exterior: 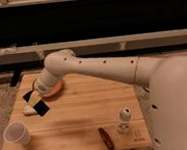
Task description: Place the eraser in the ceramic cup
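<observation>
The white ceramic cup [16, 133] stands upright at the table's front left corner. My gripper [35, 101] hangs over the left part of the table, up and to the right of the cup and well apart from it. It is shut on the black eraser [40, 108], which it holds tilted above the table top. My white arm reaches in from the right and crosses over the orange bowl.
The orange bowl [56, 88] sits at the back left, partly hidden by my arm. A pale pad [28, 112] lies just under the gripper. A white bottle-like figure [124, 118] and a red-brown elongated object [105, 138] are at the front right of the wooden table [86, 115].
</observation>
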Robot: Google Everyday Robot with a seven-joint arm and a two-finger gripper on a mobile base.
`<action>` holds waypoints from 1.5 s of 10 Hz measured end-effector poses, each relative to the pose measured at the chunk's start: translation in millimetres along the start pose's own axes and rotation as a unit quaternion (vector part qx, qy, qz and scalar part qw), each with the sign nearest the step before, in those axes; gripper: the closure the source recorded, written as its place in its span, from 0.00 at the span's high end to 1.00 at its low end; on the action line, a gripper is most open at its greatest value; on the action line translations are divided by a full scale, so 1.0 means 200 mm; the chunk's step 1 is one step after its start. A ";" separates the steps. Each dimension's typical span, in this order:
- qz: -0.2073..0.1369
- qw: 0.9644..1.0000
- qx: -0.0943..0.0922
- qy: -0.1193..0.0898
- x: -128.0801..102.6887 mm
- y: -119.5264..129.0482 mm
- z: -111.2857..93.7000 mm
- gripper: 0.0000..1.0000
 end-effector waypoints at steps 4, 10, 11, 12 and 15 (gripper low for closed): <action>-0.064 0.996 -0.066 -0.019 -0.21 0.24 0.12 0.00; -0.063 0.996 -0.066 -0.019 -0.20 0.24 0.12 0.00; -0.064 0.996 -0.066 -0.018 -0.20 0.24 0.12 0.00; -0.067 0.995 -0.066 -0.017 -0.19 0.24 0.13 0.00; -0.089 0.994 -0.067 -0.019 -0.17 0.26 0.29 0.00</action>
